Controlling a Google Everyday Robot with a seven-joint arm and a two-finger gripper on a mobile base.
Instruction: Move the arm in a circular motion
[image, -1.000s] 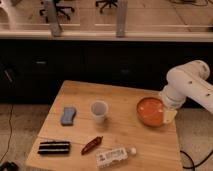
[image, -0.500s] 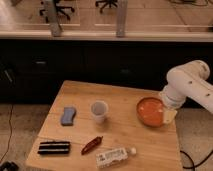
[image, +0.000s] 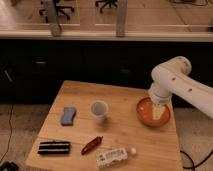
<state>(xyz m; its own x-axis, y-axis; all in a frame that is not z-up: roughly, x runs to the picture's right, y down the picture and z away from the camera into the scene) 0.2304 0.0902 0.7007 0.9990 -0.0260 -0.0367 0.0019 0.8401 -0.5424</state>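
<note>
The arm (image: 177, 85) is glossy white with thick rounded segments and comes in from the right edge, bending down over the wooden table (image: 120, 97). Its pale cream tip, the gripper (image: 158, 112), hangs over the orange bowl (image: 145, 116) at the table's right side. It does not touch the bowl.
On the table stand a white cup (image: 99, 111), a blue sponge (image: 68, 115), a black packet (image: 54, 147), a red-brown chili pepper and a lying plastic bottle (image: 114, 156). A dark counter (image: 75, 55) runs behind the table. A cable (image: 187, 159) lies on the floor at right.
</note>
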